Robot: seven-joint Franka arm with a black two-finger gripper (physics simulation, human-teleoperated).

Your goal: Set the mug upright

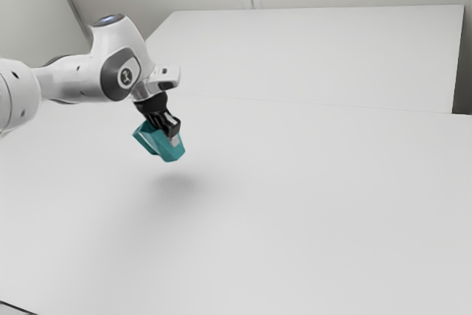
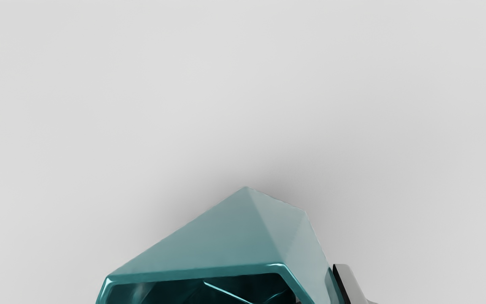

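Nearest the wrist camera is the teal mug [image 2: 209, 236], its open mouth turned toward that camera. The arm [image 1: 77, 79] comes in from the exterior view's left, runs nearly level, then bends at the wrist so that the gripper [image 1: 169, 130] points down, slanting a little toward the exterior view's right. There is one arm, one gripper with two fingers, and one mug. The mug is at the fingertips, tilted and held above the white table [image 1: 295, 197], with one soft shadow [image 1: 175, 182] on the surface below it. The gripper is pinching the mug; one finger [image 2: 350, 283] lies along its outer side, while the other is mostly hidden.
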